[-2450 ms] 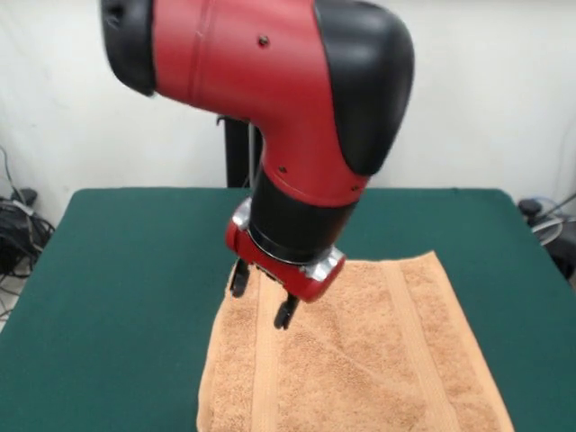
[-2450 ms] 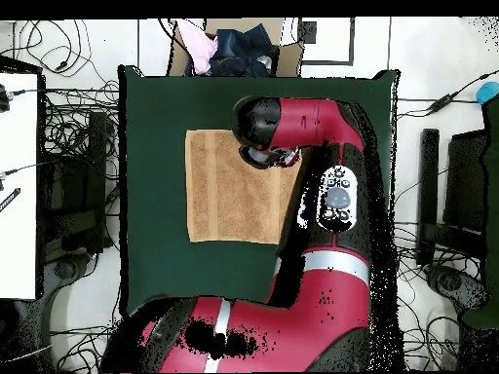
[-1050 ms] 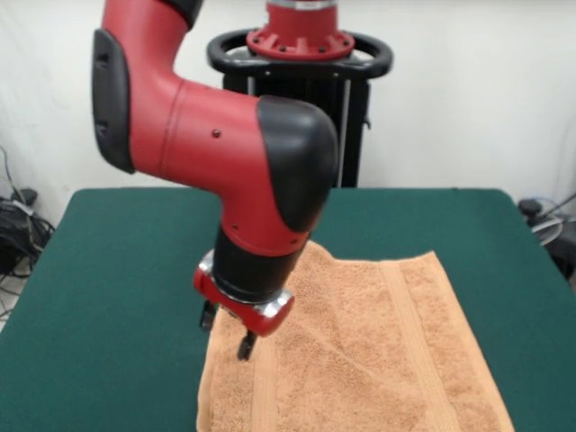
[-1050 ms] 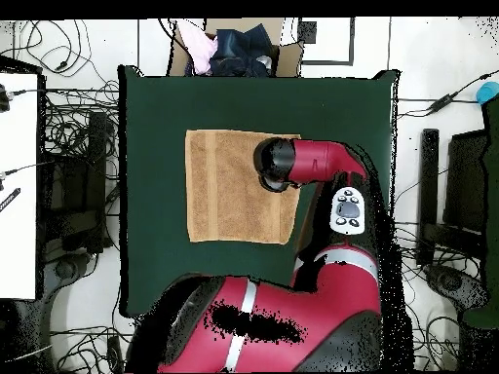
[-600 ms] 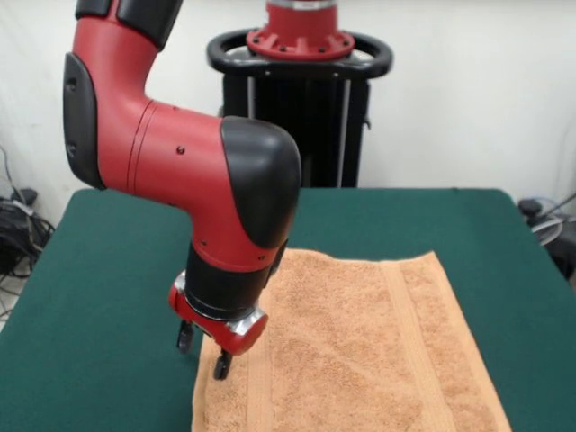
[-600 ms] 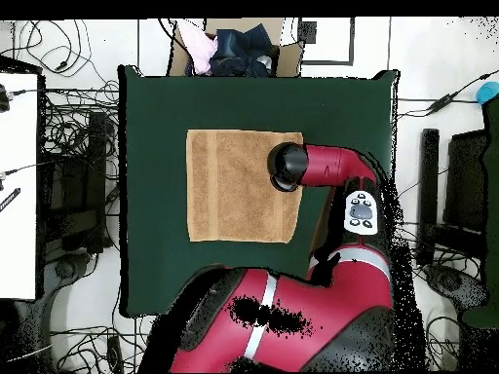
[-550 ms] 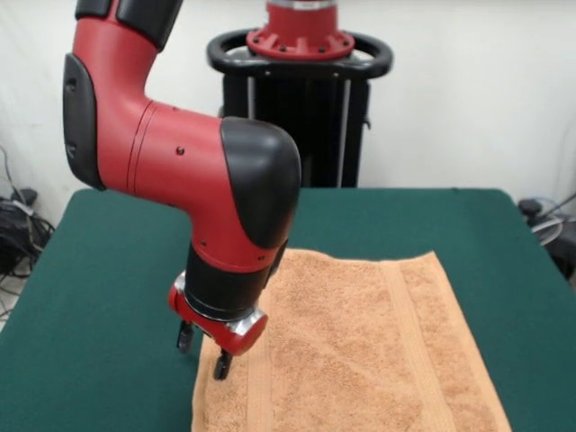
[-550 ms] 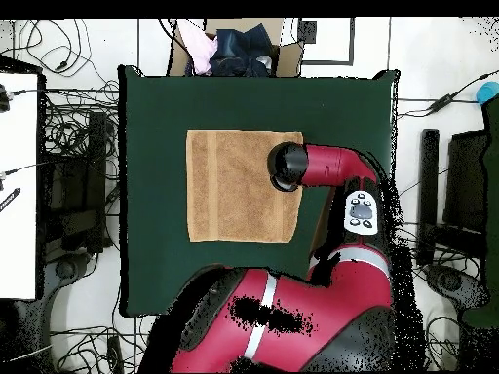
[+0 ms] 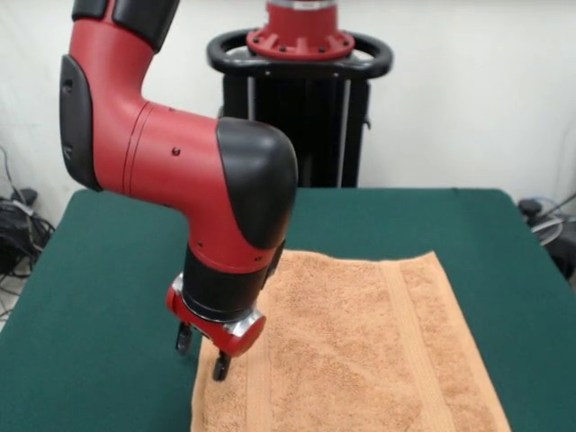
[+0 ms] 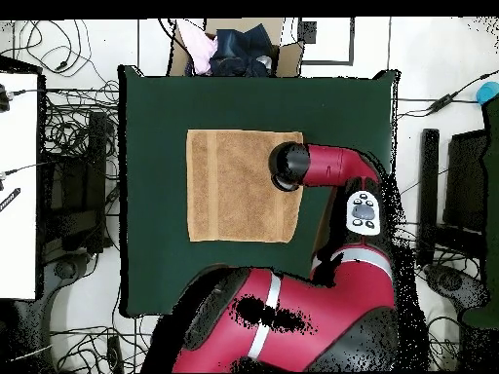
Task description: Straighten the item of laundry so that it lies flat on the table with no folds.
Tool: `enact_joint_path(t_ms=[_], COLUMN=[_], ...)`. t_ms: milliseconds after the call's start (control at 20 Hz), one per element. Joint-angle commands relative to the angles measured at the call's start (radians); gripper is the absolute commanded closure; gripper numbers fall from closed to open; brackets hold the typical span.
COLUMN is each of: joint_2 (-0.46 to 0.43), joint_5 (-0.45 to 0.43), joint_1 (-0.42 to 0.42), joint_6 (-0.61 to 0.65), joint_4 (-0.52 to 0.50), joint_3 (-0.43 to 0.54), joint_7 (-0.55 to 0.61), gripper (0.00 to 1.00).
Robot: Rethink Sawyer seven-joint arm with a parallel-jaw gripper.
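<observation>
The item of laundry (image 9: 360, 342) is a light orange-tan towel that lies spread on the dark green table (image 9: 108, 270), with no raised fold showing. Two woven bands run along it near opposite edges. My gripper (image 9: 200, 353) hangs low over the towel's left edge in the front view. It is open: one finger (image 9: 184, 340) is over bare table and the other is at the towel's border. In the overhead view the towel (image 10: 234, 185) looks like a flat square, and the arm's wrist (image 10: 289, 166) covers its right edge and hides the gripper.
An open box of clothes (image 10: 234, 49) stands beyond the table's far edge in the overhead view. Cables lie on the floor all around, and a white surface (image 10: 18, 175) is at the left. Green table shows on every side of the towel.
Over 2.5 s the arm swung from the towel's middle to its edge and the raised ridge in the cloth flattened out. In the last half second the gripper has barely shifted.
</observation>
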State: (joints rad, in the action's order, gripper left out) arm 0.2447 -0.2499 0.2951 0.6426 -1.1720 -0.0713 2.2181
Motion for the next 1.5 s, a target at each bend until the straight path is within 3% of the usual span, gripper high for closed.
enact_joint_path(t_ms=[50, 500, 550, 1250, 1500], joint_2=[-0.232, -0.244, -0.244, -0.246, -0.259], joint_5=[-0.099, -0.171, -0.191, -0.309, -0.31], joint_1=[0.096, 0.17, 0.176, 0.285, 0.297], joint_6=[-0.28, -0.302, -0.306, -0.263, -0.274], joint_4=[-0.02, 0.011, 0.015, 0.067, 0.078], joint_3=[0.09, 0.136, 0.14, 0.252, 0.266], joint_7=[-0.023, -0.145, -0.147, -0.326, -0.346], gripper=[1.0, 1.0, 0.0, 0.0, 0.0])
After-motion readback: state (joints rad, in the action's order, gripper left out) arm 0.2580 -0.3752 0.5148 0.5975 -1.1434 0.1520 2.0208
